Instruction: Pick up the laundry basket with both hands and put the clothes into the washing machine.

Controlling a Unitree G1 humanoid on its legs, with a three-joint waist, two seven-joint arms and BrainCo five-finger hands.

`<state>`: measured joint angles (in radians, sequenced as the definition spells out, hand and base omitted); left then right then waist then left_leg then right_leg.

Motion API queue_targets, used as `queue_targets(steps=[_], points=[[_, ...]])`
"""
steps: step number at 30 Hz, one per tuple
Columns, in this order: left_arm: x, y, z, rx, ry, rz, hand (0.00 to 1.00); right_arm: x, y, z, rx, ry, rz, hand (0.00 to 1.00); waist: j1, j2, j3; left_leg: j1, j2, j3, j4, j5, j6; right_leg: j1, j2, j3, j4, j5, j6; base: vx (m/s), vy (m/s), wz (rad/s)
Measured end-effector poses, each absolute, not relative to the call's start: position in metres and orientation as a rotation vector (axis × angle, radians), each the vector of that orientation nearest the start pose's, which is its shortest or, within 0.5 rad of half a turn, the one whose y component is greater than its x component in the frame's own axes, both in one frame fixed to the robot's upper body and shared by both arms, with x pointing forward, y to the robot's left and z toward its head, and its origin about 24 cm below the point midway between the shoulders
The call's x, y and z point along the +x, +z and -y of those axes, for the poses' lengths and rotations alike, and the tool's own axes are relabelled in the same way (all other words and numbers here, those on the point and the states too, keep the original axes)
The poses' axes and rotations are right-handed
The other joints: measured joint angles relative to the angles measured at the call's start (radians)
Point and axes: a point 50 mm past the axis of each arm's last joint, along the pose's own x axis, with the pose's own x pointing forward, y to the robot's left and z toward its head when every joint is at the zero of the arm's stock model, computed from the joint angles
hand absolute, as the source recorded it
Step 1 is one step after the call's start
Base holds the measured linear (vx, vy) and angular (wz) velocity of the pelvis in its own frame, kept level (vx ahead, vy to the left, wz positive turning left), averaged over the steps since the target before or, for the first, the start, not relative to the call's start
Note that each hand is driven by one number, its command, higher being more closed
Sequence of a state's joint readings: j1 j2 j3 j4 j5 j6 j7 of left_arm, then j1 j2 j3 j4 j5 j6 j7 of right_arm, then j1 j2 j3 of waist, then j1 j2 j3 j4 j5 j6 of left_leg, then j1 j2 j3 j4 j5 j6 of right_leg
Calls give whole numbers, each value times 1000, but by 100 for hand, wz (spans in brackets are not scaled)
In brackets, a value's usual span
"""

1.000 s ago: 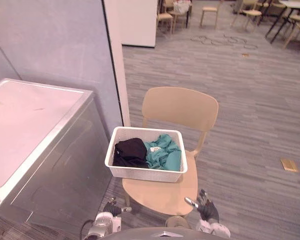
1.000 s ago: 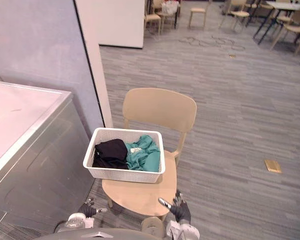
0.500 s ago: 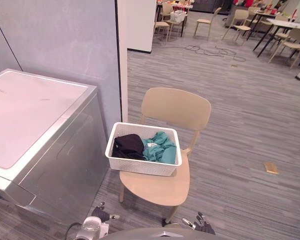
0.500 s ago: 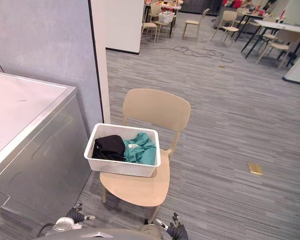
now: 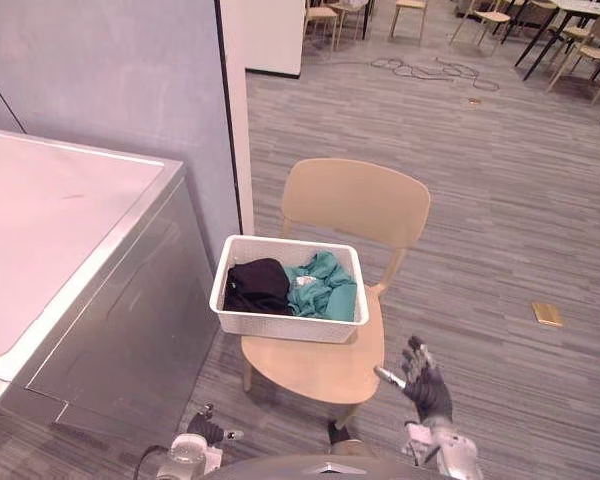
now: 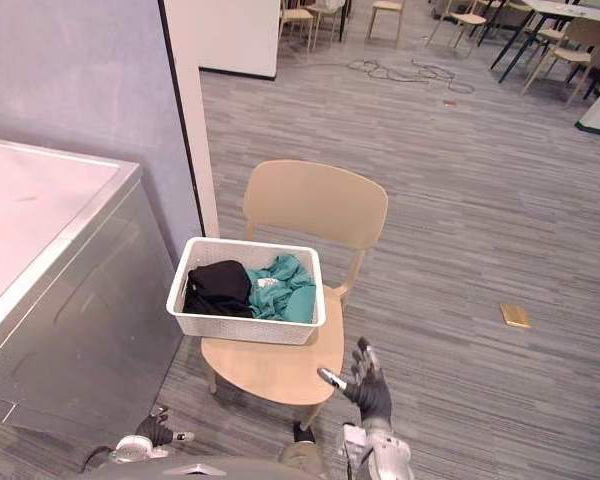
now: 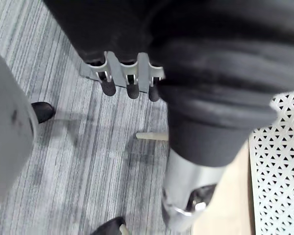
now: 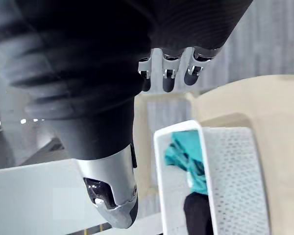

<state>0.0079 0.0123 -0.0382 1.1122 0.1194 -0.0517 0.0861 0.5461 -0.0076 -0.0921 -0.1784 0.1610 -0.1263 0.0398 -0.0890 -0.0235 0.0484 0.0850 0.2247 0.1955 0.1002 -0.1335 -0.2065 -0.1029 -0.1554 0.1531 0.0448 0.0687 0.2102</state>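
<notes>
White perforated plastic laundry basket (image 5: 286, 327) sits on the seat of a beige moulded chair (image 5: 356, 204), untouched by either hand. Its 9 o'clock end overhangs the seat edge.

Inside the basket, a crumpled black garment (image 5: 257, 286) lies on the 9 o'clock side and a crumpled teal garment (image 5: 326, 289) on the 3 o'clock side; the two touch.

Silver-grey washing machine (image 5: 50, 225) stands at 9 o'clock from the chair, just beside it, with a flat white top. A grey partition wall (image 5: 110, 70) rises behind it.

Right hand (image 5: 426, 386) hangs in the air at 5 o'clock from the basket, near the seat's front corner and apart from it. Its fingers (image 8: 168, 74) are straight and spread, the thumb is out to the side, and it holds nothing.

Left hand (image 5: 208, 430) is low at 7 o'clock from the basket, over the grey plank floor (image 5: 500, 200) and well apart from the basket. Its fingers (image 7: 119, 84) are straight in a row, and it holds nothing.

A small tan block (image 5: 547, 314) lies on the floor at 3 o'clock from the chair, well apart.
</notes>
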Motion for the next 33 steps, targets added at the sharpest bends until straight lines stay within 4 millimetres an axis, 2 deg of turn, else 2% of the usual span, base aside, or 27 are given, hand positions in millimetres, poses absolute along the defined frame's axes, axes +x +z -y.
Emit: queue_targets(steps=[1, 4, 8, 13, 16, 18, 22, 25, 33], points=[[118, -161, -150, 179, -27, -1053, 0, 138, 10, 201, 71, -214, -134, 0, 2, -1, 4, -4, -1, -4, -1, 1, 0, -1, -1, -2, -1, 0, 0, 8, -2, 8], [120, -160, -145, 193, -55, -1046, 0, 150, 33, 203, 15, -211, -12, 0, 3, -3, 5, -19, -4, -15, 0, 1, 0, -4, -5, -9, -6, 0, 0, 11, 4, 11], [123, -159, -144, 236, -95, -1034, 0, 169, 48, 207, -56, -191, 71, 0, 10, -3, 11, -42, -6, -41, 3, 4, 1, -4, -11, -31, -16, 1, 0, -1, -2, 19], [132, -156, -148, 279, -119, -1009, 0, 203, 79, 207, -160, -87, 215, 0, 31, 2, 40, -54, -8, -67, 1, 15, 0, 2, -15, -57, -23, 3, 1, -2, -5, 13], [141, -153, -153, 308, -124, -987, 0, 233, 81, 199, -219, -8, 228, 0, 34, 2, 77, -72, -9, -89, 2, 26, -1, 1, -18, -77, -23, 7, 0, -28, -5, 19], [151, -150, -153, 315, -124, -960, 0, 250, 82, 197, -259, 32, 215, 0, 48, 4, 105, -90, -9, -102, 4, 34, -1, -9, -18, -83, -21, 12, -2, -55, -4, 19], [173, -141, -151, 293, -111, -904, 0, 293, 103, 190, -424, 115, 247, 0, 76, 8, 187, -138, -11, -120, 21, 49, 0, -51, -18, -88, 2, 19, -4, -83, -2, 9], [184, -135, -150, 295, -108, -868, 0, 313, 117, 181, -467, 141, 273, 0, 88, 8, 236, -155, -12, -124, 23, 58, -1, -76, -18, -85, 18, 22, -7, -45, 0, 3], [210, -119, -155, 260, -51, -779, 0, 337, 115, 168, -559, 209, 210, 0, 105, 9, 307, -212, -12, -152, 38, 70, 0, -121, -18, -103, 32, 28, -11, -29, -1, 8]])
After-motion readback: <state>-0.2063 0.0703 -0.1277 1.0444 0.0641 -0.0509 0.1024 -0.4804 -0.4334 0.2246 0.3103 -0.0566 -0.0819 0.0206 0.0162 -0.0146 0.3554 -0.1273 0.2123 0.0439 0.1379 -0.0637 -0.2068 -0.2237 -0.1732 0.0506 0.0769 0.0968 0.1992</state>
